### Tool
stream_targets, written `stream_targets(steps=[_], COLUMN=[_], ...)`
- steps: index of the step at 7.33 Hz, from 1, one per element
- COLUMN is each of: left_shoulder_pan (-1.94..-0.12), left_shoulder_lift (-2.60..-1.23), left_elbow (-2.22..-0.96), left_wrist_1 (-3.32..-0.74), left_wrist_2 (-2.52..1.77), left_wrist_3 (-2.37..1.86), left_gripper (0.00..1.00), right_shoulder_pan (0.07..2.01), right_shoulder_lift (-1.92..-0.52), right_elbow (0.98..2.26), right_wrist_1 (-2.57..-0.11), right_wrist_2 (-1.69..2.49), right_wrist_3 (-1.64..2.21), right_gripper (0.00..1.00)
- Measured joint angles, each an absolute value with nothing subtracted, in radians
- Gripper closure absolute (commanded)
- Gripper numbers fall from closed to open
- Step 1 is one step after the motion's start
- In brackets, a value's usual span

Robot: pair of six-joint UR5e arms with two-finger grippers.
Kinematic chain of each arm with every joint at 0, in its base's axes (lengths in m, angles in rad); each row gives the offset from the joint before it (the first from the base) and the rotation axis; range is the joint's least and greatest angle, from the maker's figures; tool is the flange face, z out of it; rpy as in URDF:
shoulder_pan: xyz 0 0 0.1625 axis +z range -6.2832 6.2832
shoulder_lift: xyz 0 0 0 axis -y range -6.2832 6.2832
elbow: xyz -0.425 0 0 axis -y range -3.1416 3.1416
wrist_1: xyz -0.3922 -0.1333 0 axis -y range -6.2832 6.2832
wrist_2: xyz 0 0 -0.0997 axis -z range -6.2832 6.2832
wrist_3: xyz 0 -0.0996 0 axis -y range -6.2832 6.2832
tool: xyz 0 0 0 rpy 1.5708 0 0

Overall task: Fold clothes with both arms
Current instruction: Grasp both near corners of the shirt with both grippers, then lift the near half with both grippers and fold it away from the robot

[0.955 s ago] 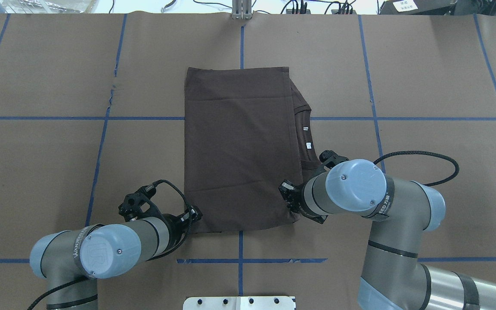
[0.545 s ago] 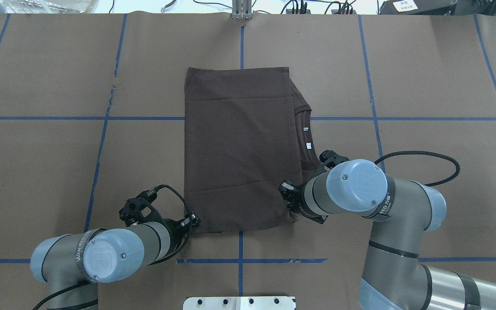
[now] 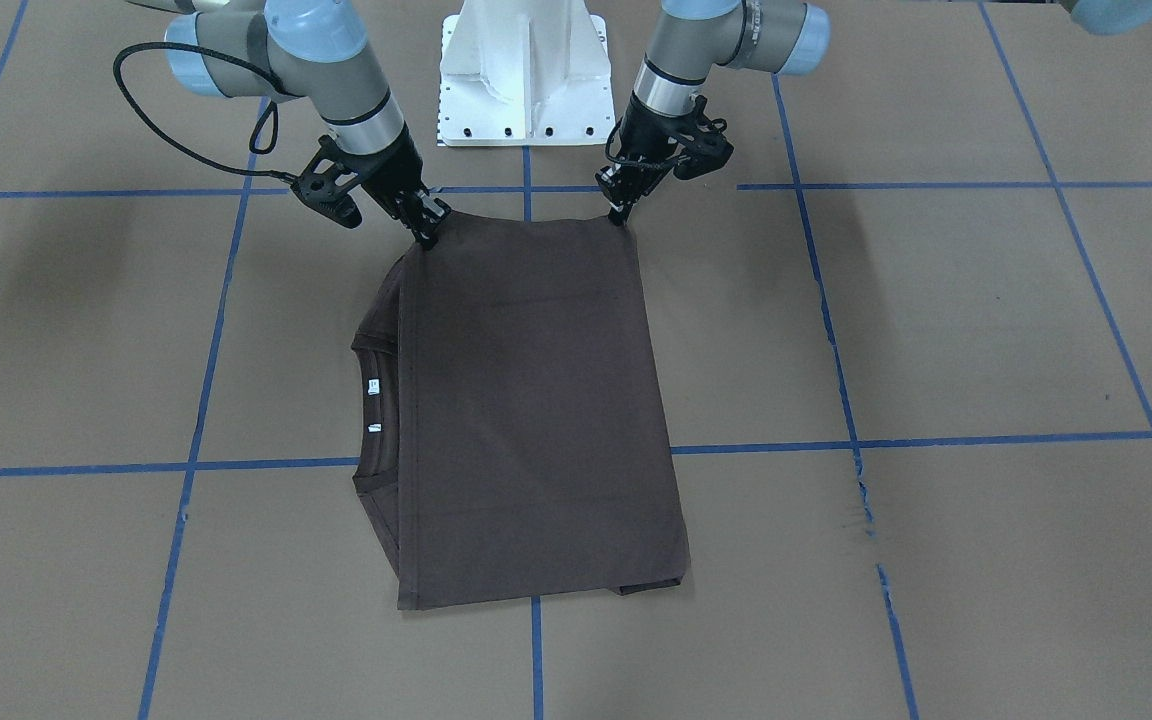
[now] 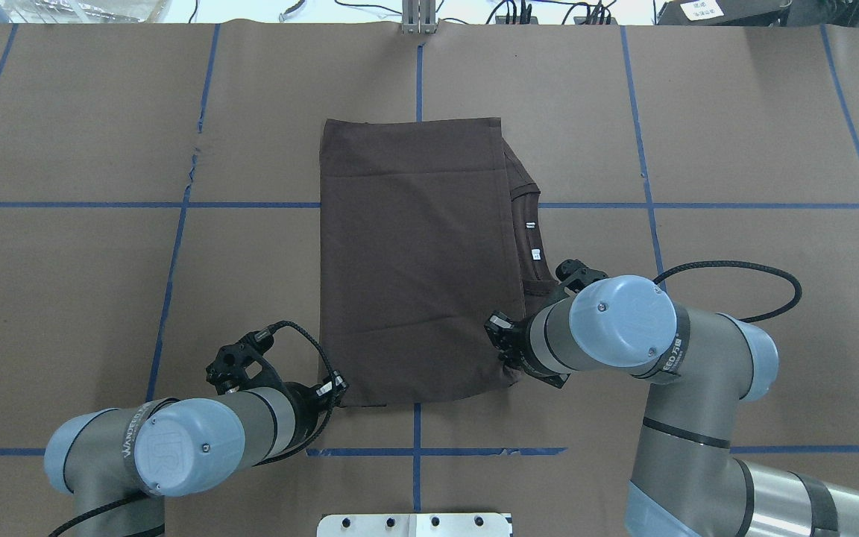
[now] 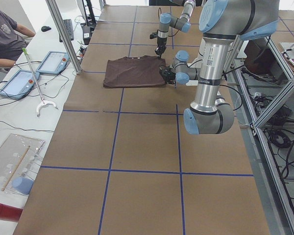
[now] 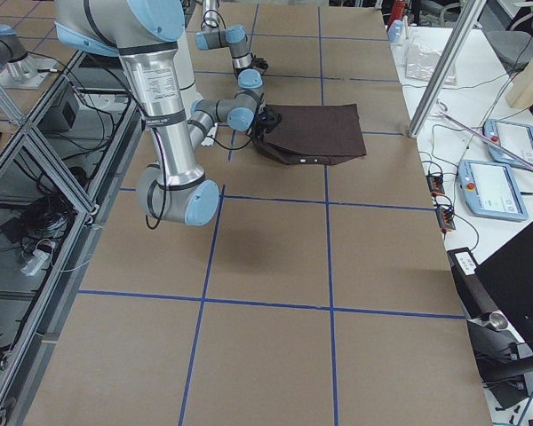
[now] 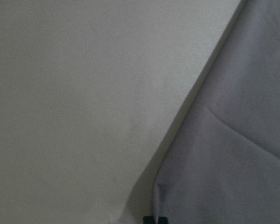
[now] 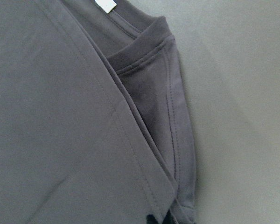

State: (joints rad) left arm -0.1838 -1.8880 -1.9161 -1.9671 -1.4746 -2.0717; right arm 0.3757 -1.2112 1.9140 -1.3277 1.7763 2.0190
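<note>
The dark brown T-shirt (image 4: 414,253) lies folded into an upright rectangle mid-table, its ribbed collar (image 4: 530,246) with white tags poking out on its right side. My left gripper (image 4: 336,391) is at the near left corner, shut on the cloth there. My right gripper (image 4: 508,365) is at the near right corner, shut on it below the collar. In the front-facing view the T-shirt (image 3: 526,410) has the left gripper (image 3: 621,215) and the right gripper (image 3: 428,235) pinching its two corners on the robot's side. The left wrist view shows the cloth edge (image 7: 233,140), the right wrist view the collar (image 8: 144,46).
Brown paper with blue tape lines covers the table (image 4: 101,261). The white pedestal (image 3: 526,70) stands just behind the grippers. In the exterior left view a seated person (image 5: 5,34), tablets (image 5: 51,62) and a grabber tool (image 5: 39,98) are beyond the far edge.
My left arm has drawn back a little toward the robot's base, and the right arm has risen slightly. The T-shirt's near edge has barely moved.
</note>
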Motion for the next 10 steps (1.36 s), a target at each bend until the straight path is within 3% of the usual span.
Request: stream_targets(steps=[5,7,10], left_shoulder_pan=[-0.185,-0.254,-0.394], left_shoulder_lift=[-1.9,-1.954,-2.104], left_elbow=[-2.169,-2.172,-2.013], left_wrist_1=[-1.759,-1.73,-1.732], left_wrist_2=[-1.524,-1.532,-1.534], left_wrist_3=[-2.065,-2.009,-1.901], left_gripper=[1.0,1.0,1.0], right_shoulder_pan=[0.287,0.367,0.547], right_shoulder_lift=[-1.375,-1.36,-1.241], right_elbow=[2.201,2.19,2.034], right_wrist_1=[-1.33,-1.329,-1.327], right_wrist_2=[1.774,1.779,1.869], right_wrist_3=[2.151,2.161,2.144], right_gripper=[1.0,1.0,1.0])
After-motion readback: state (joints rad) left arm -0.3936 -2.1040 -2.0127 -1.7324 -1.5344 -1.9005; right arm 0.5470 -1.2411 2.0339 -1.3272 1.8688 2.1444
